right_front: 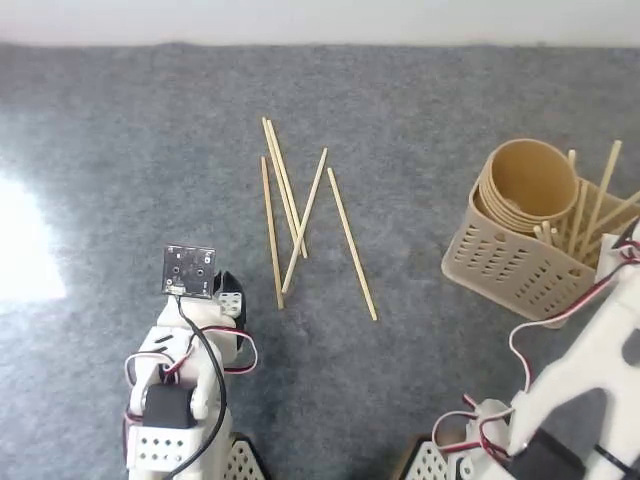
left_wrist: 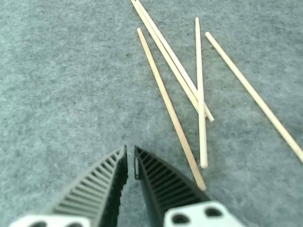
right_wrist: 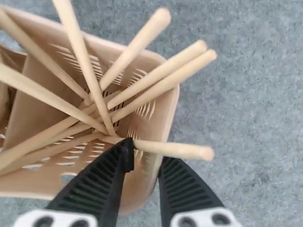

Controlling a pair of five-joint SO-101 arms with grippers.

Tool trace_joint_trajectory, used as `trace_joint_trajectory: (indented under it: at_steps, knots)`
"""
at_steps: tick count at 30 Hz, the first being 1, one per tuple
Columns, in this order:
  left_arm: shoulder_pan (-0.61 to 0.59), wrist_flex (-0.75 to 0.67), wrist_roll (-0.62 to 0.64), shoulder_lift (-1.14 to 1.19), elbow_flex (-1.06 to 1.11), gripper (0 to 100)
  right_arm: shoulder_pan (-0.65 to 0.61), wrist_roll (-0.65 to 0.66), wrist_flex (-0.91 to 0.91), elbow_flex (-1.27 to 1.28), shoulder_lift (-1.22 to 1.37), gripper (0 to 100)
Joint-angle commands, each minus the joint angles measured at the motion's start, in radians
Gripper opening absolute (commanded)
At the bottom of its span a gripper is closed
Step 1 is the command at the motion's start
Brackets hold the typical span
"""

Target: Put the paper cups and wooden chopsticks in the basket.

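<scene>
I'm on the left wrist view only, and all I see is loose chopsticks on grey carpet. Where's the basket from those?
Observer: In the high view the basket sits well off to the picture's right of the loose chopsticks.
Operator: Are the cups in it?
Observer: Yes, a stack of paper cups stands inside it.
Operator: And the right gripper?
Observer: The right gripper is closed on the basket's corner, one finger to each side of the wall. Several basket chopsticks lean inside.

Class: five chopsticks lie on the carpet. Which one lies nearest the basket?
The chopstick on the side toward the basket, lying apart from the other four.
</scene>
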Motion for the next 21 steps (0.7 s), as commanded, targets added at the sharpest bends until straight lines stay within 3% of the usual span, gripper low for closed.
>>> trace_joint_trajectory:
  at_steps: [1, 15, 21]
  knots:
    - [0.005, 0.002, -0.006, -0.008, -0.005, 2, -0.074, -0.081, -0.008, 0.037, 0.016, 0.6]
    - [0.005, 0.003, -0.006, -0.008, -0.005, 2, -0.478, -0.362, 0.001, 0.038, 0.016, 0.6]
    - [0.005, 0.005, -0.006, -0.008, -0.005, 2, -0.590, -0.344, -0.004, 0.037, 0.025, 0.6]
